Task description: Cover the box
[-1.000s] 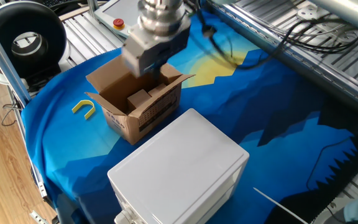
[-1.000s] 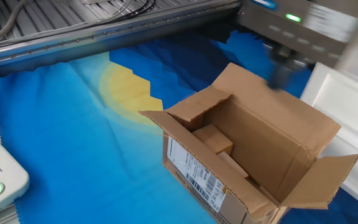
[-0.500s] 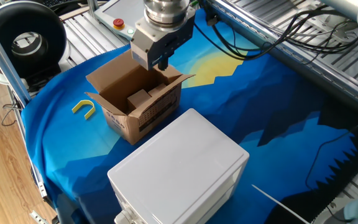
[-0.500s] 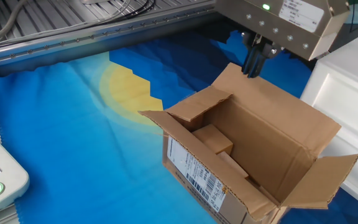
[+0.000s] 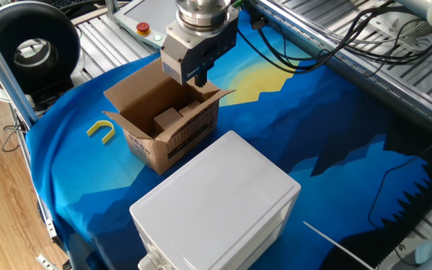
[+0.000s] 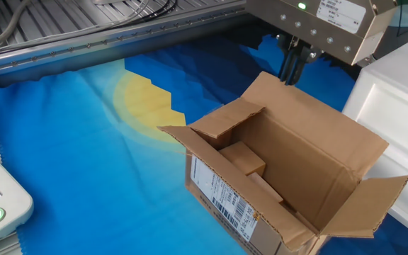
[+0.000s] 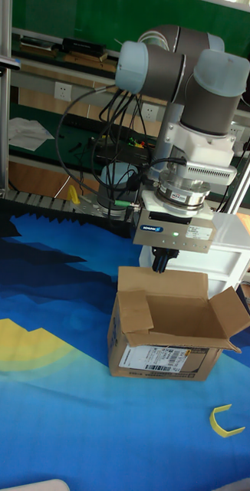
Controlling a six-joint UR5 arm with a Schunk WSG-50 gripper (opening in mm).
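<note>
The box is a small brown carton standing on the blue cloth with its four flaps spread open. In the other fixed view the box shows small brown boxes inside. My gripper hangs over the far flap. Its fingertips sit right at that flap's top edge, and I cannot tell whether they touch it. The dark fingers are pressed together with nothing between them. From the tall fixed view, the gripper is just above the rear flap of the box.
A large white plastic box stands close beside the carton on its near side. A yellow U-shaped piece lies on the cloth to the carton's left. A black spool and a red button are at the table's far end.
A second ago the gripper was moving a little sideways over the box. It has now settled over the far flap and barely moved in the last half second. The box has not shifted.
</note>
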